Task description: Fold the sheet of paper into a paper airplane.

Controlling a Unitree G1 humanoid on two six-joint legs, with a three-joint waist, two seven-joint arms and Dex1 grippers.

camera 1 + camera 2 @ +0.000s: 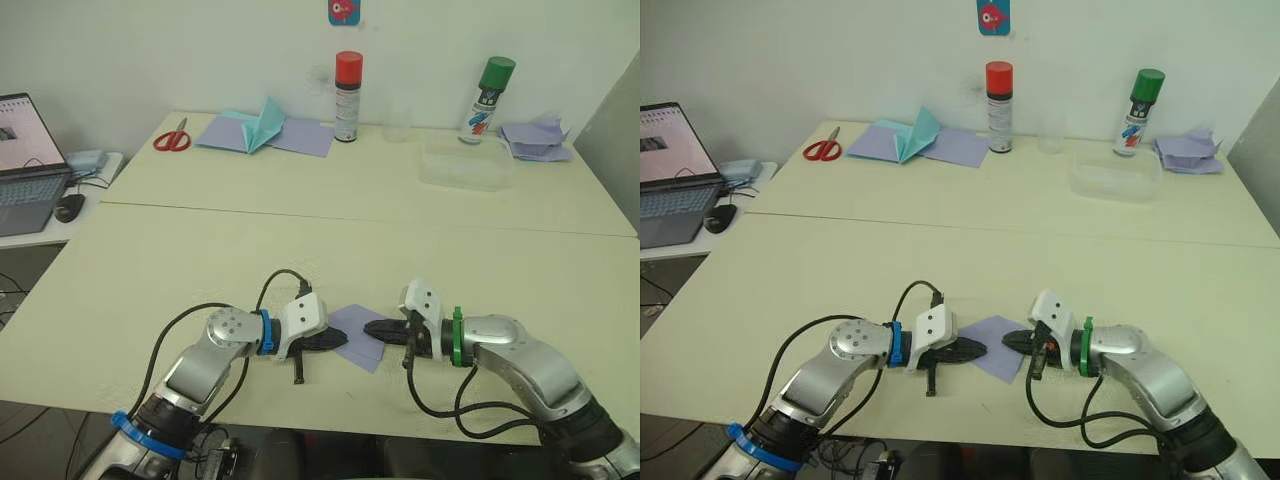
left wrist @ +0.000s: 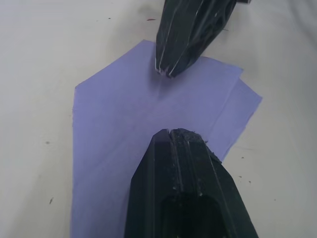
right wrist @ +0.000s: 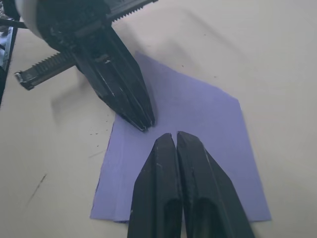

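Sheet of paper (image 1: 358, 336) lies flat between both clenched, empty claws, left gripper (image 1: 340, 340) and right gripper (image 1: 371, 329) tips bearing down on it, likely pinning a crease

Cream table (image 1: 200, 260) with lavender sheet of paper (image 1: 358, 336) (near edge), scissors (image 1: 172, 139), two spray cans (image 1: 347, 97)

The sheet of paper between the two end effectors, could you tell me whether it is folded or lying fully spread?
Partly folded: the sheet of paper lies flat, one edge layer doubled over.
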